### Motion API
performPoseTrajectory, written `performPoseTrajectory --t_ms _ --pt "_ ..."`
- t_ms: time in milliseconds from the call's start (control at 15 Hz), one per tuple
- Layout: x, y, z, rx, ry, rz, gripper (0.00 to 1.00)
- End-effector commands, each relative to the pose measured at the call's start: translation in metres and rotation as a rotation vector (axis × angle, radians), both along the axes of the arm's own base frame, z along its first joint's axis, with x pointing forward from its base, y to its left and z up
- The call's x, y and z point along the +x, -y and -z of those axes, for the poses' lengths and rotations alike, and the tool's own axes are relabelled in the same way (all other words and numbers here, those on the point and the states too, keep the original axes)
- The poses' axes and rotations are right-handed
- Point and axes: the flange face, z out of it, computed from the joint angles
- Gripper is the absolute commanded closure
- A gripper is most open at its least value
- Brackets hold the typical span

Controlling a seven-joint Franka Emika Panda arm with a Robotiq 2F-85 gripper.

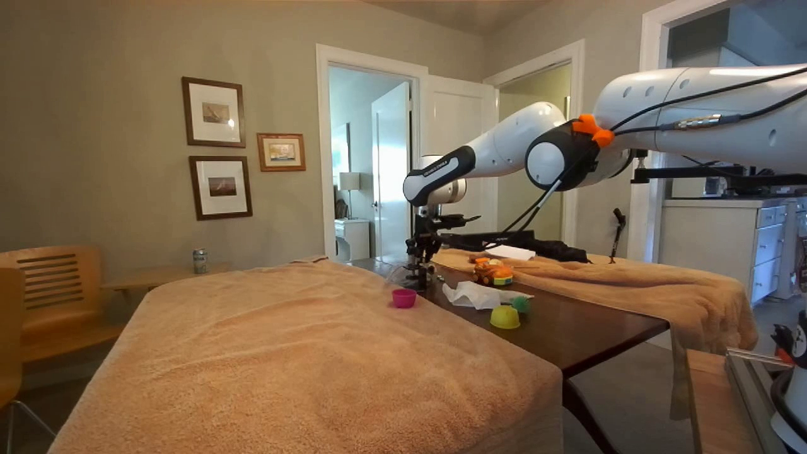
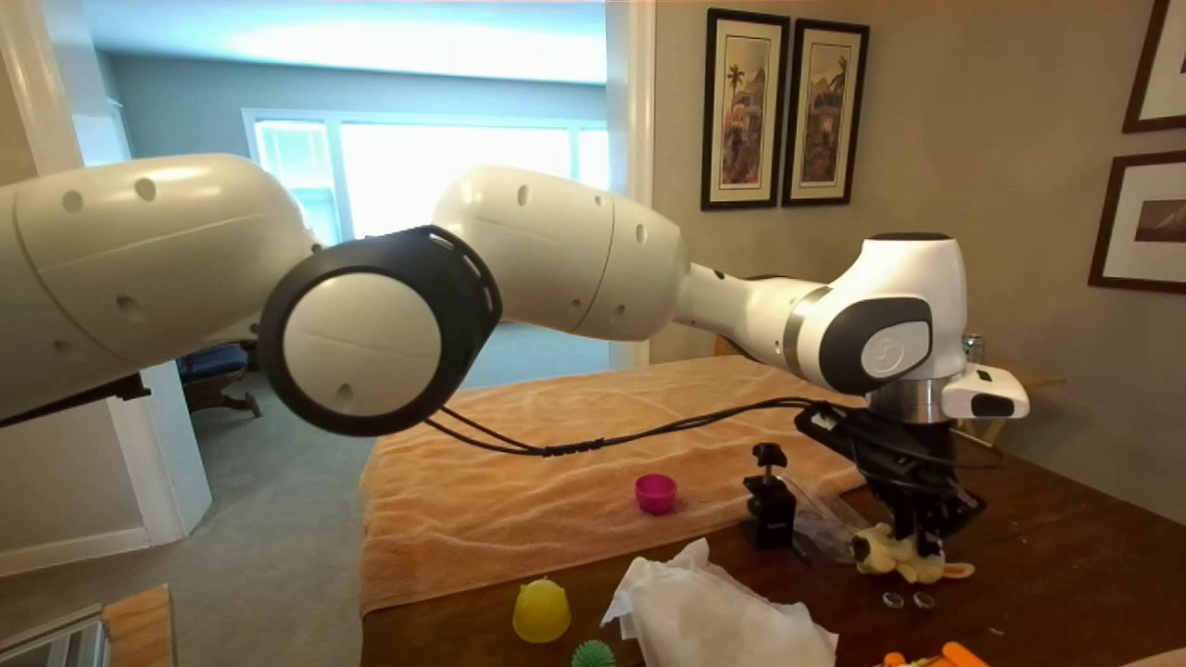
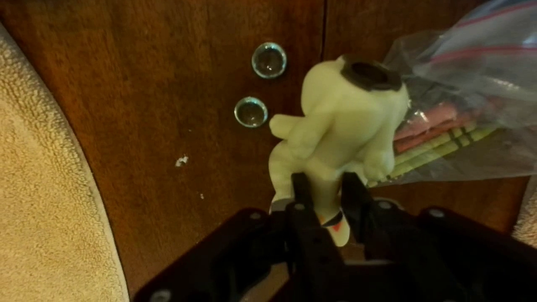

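Hand grips a pale toy beside a plastic bag.

Pink cup on the towel! Over on the table, yellow dome beside green ball, white sheet close by, and two clear discs side by side.

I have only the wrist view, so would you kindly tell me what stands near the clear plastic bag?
Observer: In an exterior view, a black, knob-topped clamp stands there; the bag lies between it and the cream-coloured toy animal.
Operator: Thank you; what else lies outside my picture?
Observer: In both exterior views, a small, round pink bowl sits upright on a fluffy peach-coloured towel.
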Motion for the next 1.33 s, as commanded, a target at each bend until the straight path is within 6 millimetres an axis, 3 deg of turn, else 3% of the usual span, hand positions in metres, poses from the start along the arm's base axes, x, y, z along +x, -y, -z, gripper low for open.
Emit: performPoseTrajectory --t_ms 0,800,867,933,1267 --pt "0.002 0.0 0.004 -0.015 0.007 0.014 0.99" --pt "0.002 0.0 0.003 -0.009 0.004 0.021 0.97" --pt "0.002 0.0 0.001 -0.013 0.009 0.019 0.64" --pt "0.003 -0.001 -0.001 -0.009 0.011 0.021 0.63" --pt "0.006 -0.004 -0.017 -0.023 0.019 0.013 0.28"
